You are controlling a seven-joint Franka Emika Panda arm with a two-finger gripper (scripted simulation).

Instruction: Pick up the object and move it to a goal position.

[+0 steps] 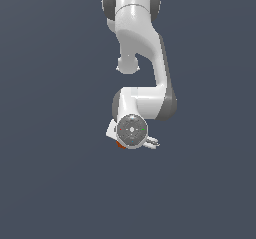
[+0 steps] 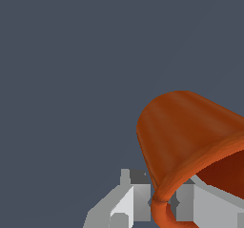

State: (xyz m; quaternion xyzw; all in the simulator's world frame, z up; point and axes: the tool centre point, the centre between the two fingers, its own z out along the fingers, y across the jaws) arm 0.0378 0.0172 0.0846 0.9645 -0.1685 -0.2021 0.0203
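The object (image 2: 190, 131) is an orange-red cup with a rounded rim. It fills the lower right of the wrist view, tilted, with its dark hollow inside showing. My gripper (image 2: 163, 199) has its two grey-white fingers (image 2: 131, 201) on either side of the cup's rim and appears shut on it. In the exterior view the arm is seen from above. The wrist flange (image 1: 131, 130) hides the fingers, and only a sliver of the orange cup (image 1: 120, 144) shows under its edge.
A plain dark grey-blue floor (image 1: 55, 173) lies all around. The white arm's links (image 1: 137, 38) reach in from the top of the exterior view. No other objects and no goal marker show.
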